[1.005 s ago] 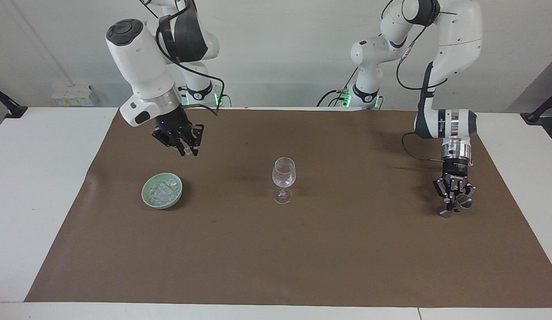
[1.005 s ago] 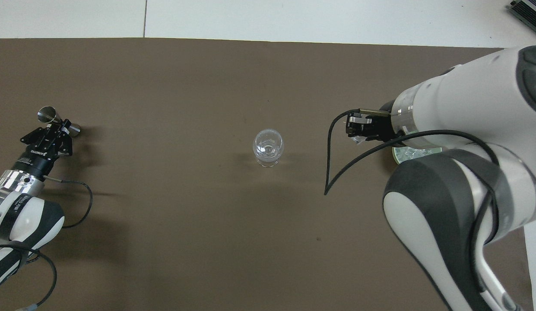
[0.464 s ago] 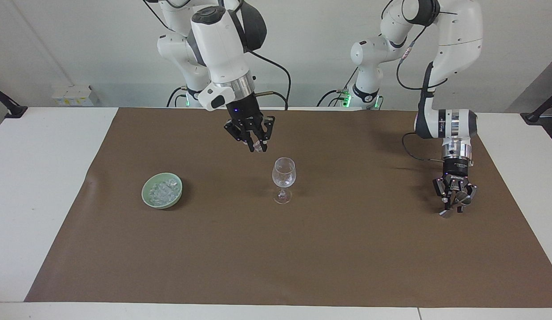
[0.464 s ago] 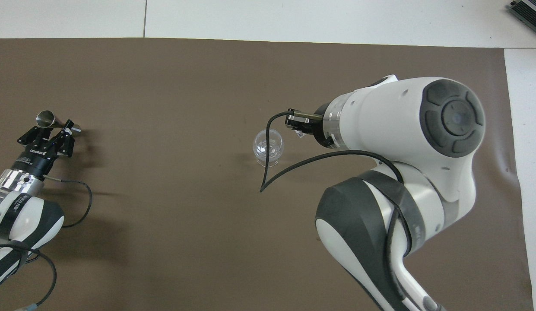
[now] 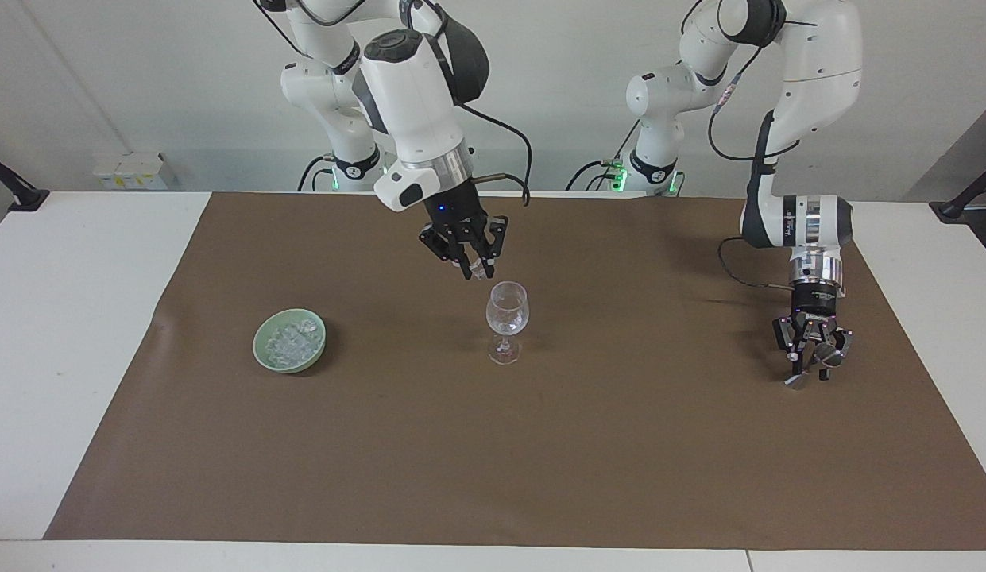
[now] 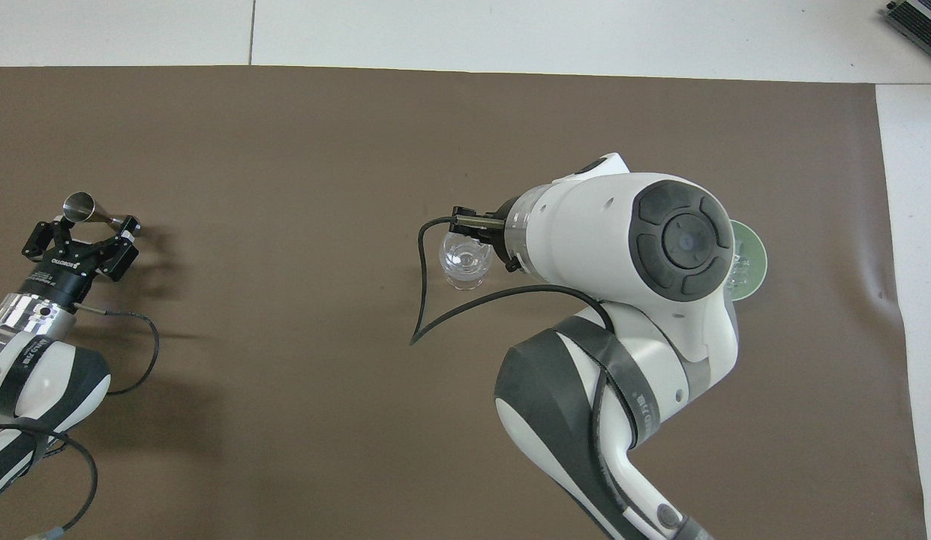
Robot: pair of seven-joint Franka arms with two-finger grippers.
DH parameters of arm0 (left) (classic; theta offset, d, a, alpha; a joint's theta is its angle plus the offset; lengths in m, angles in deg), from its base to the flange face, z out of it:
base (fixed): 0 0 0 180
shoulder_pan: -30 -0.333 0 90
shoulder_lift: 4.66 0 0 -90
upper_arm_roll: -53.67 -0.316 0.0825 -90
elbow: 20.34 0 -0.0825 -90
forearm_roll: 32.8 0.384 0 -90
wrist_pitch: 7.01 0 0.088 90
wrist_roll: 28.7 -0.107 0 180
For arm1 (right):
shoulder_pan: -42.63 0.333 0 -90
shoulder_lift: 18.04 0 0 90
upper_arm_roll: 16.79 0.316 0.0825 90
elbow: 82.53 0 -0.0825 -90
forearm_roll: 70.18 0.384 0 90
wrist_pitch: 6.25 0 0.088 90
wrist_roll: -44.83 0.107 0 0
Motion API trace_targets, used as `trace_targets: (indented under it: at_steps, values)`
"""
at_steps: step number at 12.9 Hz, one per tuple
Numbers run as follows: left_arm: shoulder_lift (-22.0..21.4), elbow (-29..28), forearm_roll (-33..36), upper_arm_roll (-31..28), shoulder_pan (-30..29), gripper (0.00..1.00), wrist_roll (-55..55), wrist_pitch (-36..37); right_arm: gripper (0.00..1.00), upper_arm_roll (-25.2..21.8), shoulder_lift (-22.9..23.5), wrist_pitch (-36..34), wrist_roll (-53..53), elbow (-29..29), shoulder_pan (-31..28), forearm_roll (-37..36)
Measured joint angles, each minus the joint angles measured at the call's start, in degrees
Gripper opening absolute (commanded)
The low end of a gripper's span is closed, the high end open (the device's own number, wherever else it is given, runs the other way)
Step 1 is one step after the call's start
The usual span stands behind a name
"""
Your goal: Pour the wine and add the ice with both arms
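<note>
Brown mat (image 5: 493,445) is covering the white worktop (image 5: 63,334) under a plain white wall. Counting: 2 arms, 1 stemmed glass (image 5: 507,314), 1 green bowl (image 5: 289,340), 1 metal jigger (image 5: 810,369), 1 heap of ice (image 5: 290,340).

Right arm is reaching in, wrist tilting down, right gripper (image 5: 475,268) hanging just above the glass rim, fingers closing on a small clear ice chunk (image 5: 480,270). Left arm is pointing nearly level at its own end of the mat, left gripper (image 5: 810,361) sitting low around the jigger with fingers spreading open.

Ice is showing as glassy whitish chunks piling in the bowl, which is sitting on the mat toward the right arm's end, well apart from the glass standing upright mid-mat.
</note>
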Motion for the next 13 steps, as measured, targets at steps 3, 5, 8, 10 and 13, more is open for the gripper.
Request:
trace_targets:
  at_steps: [3,5,8,10,13]
  values:
    - [0.0,0.0,-0.05,-0.01,-0.35,1.0,0.66,1.06,0.0,0.04,0.61,2.02,0.0,-0.55,0.35,-0.42]
    - [-0.04,0.01,-0.06,-0.03,-0.83,1.0,2.05,1.67,0.0,0.05,1.27,2.59,0.0,-0.67,0.73,-1.21]
    - [-0.78,0.08,-0.06,0.08,-0.87,1.0,3.19,1.76,0.04,0.07,2.17,2.63,0.0,-0.77,1.51,-2.37]
    - [-1.66,0.08,-0.06,0.16,-0.75,1.0,3.84,1.58,0.22,0.07,2.37,2.63,0.0,-0.91,1.58,-2.41]
    - [-3.98,0.08,-0.06,0.62,-0.15,1.0,4.03,-1.26,0.44,0.07,2.41,2.63,0.0,-1.35,1.58,-2.45]
